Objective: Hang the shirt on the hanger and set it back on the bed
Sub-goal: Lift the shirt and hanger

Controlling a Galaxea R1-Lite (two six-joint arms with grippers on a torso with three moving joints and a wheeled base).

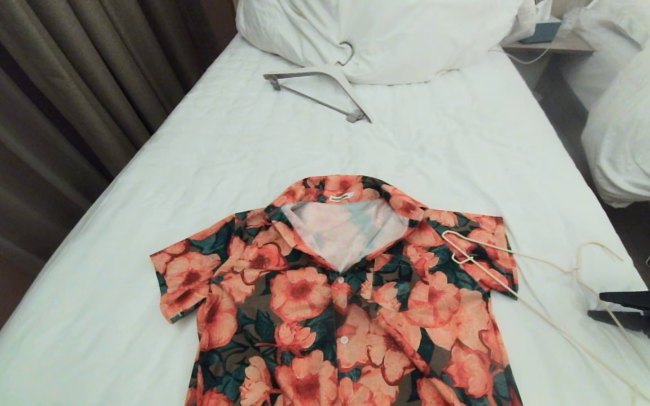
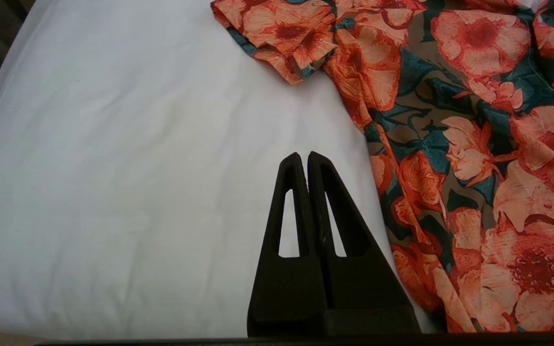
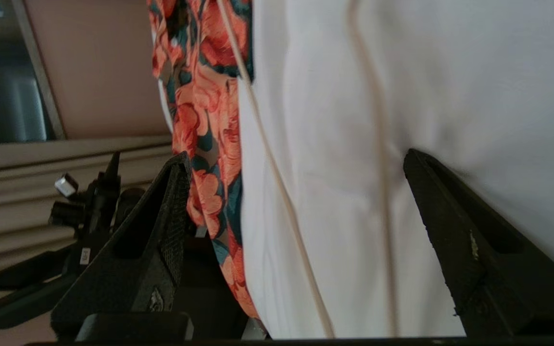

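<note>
The floral shirt (image 1: pixel 325 299) lies flat and face up on the bed (image 1: pixel 189 169), collar toward the pillow. The thin cream wire hanger (image 1: pixel 534 259) rests on the sheet at the shirt's right side, with one end over the right shoulder and its hook pointing at the bed's right edge. My right gripper (image 1: pixel 598 306) is at that edge, open. In the right wrist view its fingers (image 3: pixel 296 161) straddle two hanger wires (image 3: pixel 277 182) without touching them, the shirt (image 3: pixel 205 120) just beyond one finger. My left gripper (image 2: pixel 303 156) is shut and empty over bare sheet beside the shirt's sleeve (image 2: pixel 450 120).
A thicker pale hanger (image 1: pixel 325 84) with a grey bar lies near the big white pillow (image 1: pixel 392 34). A second bed with a rumpled duvet (image 1: pixel 635 113) stands to the right across a narrow gap, behind it a nightstand (image 1: pixel 550 39). Curtains (image 1: pixel 48 84) hang along the left.
</note>
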